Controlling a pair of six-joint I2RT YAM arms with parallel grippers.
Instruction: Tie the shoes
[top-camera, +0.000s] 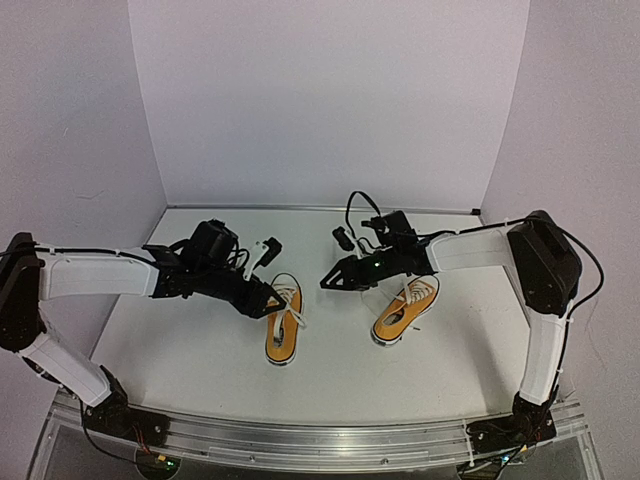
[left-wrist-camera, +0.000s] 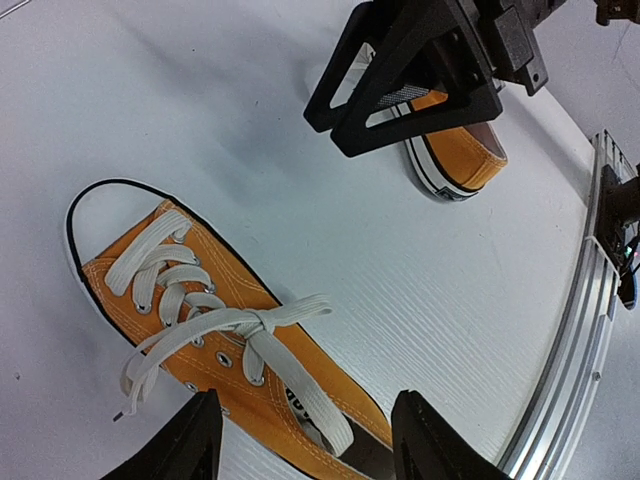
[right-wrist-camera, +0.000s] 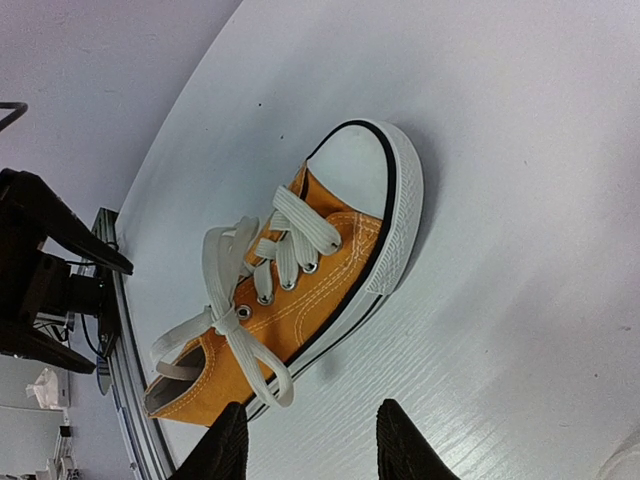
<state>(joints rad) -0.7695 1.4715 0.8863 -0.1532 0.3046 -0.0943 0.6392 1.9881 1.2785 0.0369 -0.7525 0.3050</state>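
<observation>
Canvas shoes, I judged, were light and would skid; their flat laces (left-wrist-camera: 230, 322) limp, best pinched near a loose end. Left shoe (top-camera: 283, 325) sat left of the worktop's (top-camera: 200, 370) middle, right shoe (top-camera: 405, 308) right of it. Left gripper (left-wrist-camera: 305, 425) and right gripper (right-wrist-camera: 310, 435) hung with jaws spread, holding nothing.

The white table (top-camera: 200, 350) carries two orange-yellow sneakers standing sole-down and well apart: the left sneaker (top-camera: 283, 322) with its toe toward 12 o'clock and, at its 3 o'clock, the right sneaker (top-camera: 405, 310) with its toe toward 1 o'clock.
</observation>
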